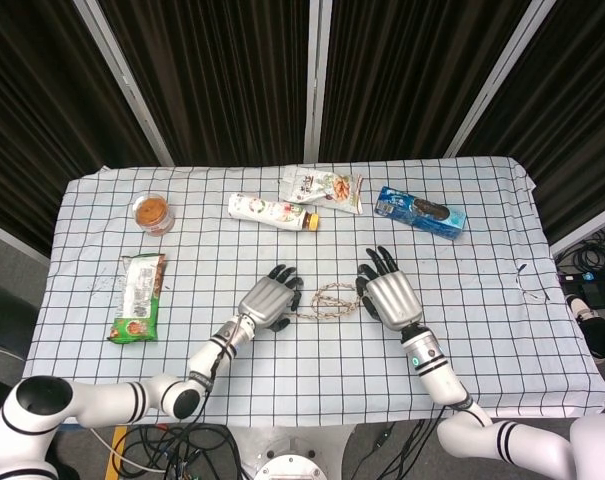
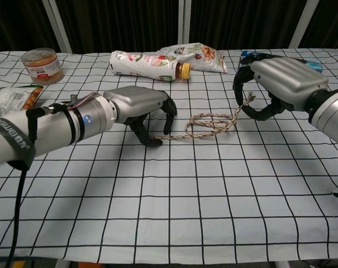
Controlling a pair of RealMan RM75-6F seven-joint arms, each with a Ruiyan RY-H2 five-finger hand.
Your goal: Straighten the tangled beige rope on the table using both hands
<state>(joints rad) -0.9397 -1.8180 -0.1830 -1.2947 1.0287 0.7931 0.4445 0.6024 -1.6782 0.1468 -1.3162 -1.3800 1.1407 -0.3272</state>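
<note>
The beige rope (image 1: 328, 300) lies in a loose tangle of loops (image 2: 209, 124) on the checked cloth between my two hands. My left hand (image 1: 270, 301) hangs over the rope's left end with its fingers curled down and apart. Its thumb tip (image 2: 153, 140) touches the cloth at that end, and nothing is gripped. My right hand (image 1: 387, 295) arches over the right end (image 2: 248, 99). That end rises off the table between finger and thumb (image 2: 257, 115), pinched there with its frayed tip sticking up.
Along the far side lie a white bottle with a yellow cap (image 1: 272, 211), a snack bag (image 1: 323, 187) and a blue packet (image 1: 420, 211). A round jar (image 1: 153, 212) and a green wrapper (image 1: 139, 297) lie to the left. The table's front edge is near.
</note>
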